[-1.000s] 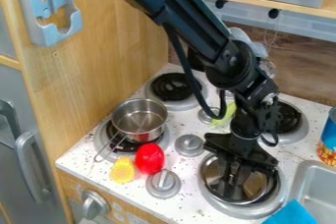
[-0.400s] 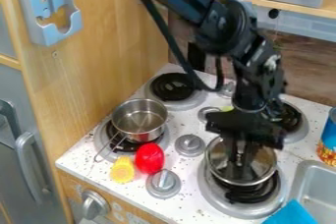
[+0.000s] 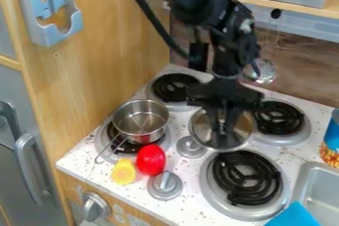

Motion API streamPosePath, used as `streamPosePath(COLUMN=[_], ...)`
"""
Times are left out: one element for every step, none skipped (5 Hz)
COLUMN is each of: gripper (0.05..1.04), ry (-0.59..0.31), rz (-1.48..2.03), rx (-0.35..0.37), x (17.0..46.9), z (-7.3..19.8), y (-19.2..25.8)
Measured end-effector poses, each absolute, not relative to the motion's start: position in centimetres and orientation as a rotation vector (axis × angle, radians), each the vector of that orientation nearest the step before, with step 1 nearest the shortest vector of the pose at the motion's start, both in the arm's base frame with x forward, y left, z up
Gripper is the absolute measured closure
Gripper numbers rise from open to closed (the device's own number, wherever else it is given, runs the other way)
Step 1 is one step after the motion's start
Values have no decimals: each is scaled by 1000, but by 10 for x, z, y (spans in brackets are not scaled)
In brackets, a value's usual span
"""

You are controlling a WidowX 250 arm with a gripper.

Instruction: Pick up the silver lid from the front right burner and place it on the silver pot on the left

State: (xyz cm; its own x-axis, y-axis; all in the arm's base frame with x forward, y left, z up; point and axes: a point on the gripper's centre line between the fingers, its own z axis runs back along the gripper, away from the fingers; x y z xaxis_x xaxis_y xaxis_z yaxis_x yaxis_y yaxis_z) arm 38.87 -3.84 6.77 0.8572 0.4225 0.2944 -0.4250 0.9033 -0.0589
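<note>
Above the middle of the stove, the gripper [image 3: 223, 132] hangs down, shut on a round, silver-rimmed lid [image 3: 240, 139]. Part of the lid is hidden behind the gripper. To the left, a steel pot [image 3: 140, 121] with a wire handle stands on the front left burner. A red egg-shaped object [image 3: 151, 160] and a yellow object [image 3: 124, 171] lie on the stove top just in front of the pot.
The front right burner [image 3: 246, 178] lies below and right of the lid, with another burner [image 3: 278, 118] behind it. Grey knobs [image 3: 191, 146] stand between burners. At the right are a sink [image 3: 316, 185], a blue cloth [image 3: 296, 216] and a can [image 3: 331, 143].
The gripper has lifted the lid off the front right burner and carried it up, back and to the left. The coil beneath is now uncovered.
</note>
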Motion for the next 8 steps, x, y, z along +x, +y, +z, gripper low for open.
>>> streamPosePath(gripper=[769, 769, 769, 769, 769, 769, 769, 769], ry=[-316, -308, -288, -269, -224, -230, -233, -226], rz=[566, 622, 692, 763, 846, 905, 935, 937], rx=[32, 43, 70, 95, 105, 113, 99, 84], x=[402, 404, 399, 393, 373, 357, 351, 352], z=[71, 69, 69, 66, 59, 70, 65, 61], y=[-18, -7, 18, 43, 76, 102, 117, 125])
